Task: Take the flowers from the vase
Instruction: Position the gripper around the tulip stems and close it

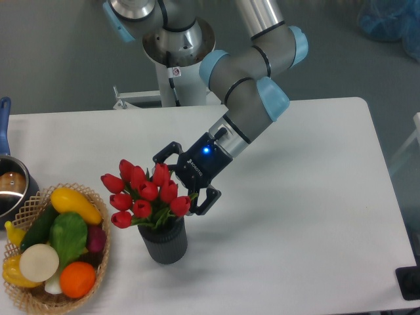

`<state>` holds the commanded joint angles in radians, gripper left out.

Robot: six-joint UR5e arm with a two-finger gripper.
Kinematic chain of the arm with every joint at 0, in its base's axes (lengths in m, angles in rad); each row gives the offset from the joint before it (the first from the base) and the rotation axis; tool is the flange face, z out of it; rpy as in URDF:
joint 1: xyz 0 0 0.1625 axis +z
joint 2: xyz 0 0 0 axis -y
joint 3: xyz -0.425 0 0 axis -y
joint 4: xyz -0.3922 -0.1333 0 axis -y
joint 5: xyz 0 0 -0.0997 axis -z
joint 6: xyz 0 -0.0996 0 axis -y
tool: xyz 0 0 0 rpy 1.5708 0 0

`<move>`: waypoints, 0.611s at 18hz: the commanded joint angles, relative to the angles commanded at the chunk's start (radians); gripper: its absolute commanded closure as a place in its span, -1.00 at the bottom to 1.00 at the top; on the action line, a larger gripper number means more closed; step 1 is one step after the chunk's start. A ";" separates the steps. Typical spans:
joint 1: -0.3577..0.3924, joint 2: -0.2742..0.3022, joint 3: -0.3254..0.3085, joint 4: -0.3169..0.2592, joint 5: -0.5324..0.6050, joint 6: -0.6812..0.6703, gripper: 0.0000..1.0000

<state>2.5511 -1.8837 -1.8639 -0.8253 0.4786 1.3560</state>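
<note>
The flowers [141, 193], a bunch of red tulips with green leaves, stand in the small dark grey ribbed vase [163, 243] at the front left of the white table [295, 216]. My gripper [179, 183] reaches in from the upper right at the level of the tulip heads. Its jaws are spread: one finger [167, 151] shows above the rightmost tulips and the other [207, 201] to their lower right. The tulips hide the fingertips, so I cannot tell whether they touch the stems.
A wicker basket [100, 262] with vegetables and fruit sits at the front left, close to the vase. A metal pot [12, 190] with a blue handle [4, 125] is at the left edge. The arm's base stands behind the table.
</note>
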 joint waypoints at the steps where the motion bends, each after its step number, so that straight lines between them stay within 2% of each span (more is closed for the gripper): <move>1: -0.005 -0.006 0.006 0.000 0.000 -0.002 -1.00; 10: -0.014 -0.041 0.032 0.008 -0.052 0.002 -1.00; 11: -0.014 -0.048 0.034 0.009 -0.052 0.003 -0.93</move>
<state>2.5372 -1.9312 -1.8301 -0.8161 0.4264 1.3591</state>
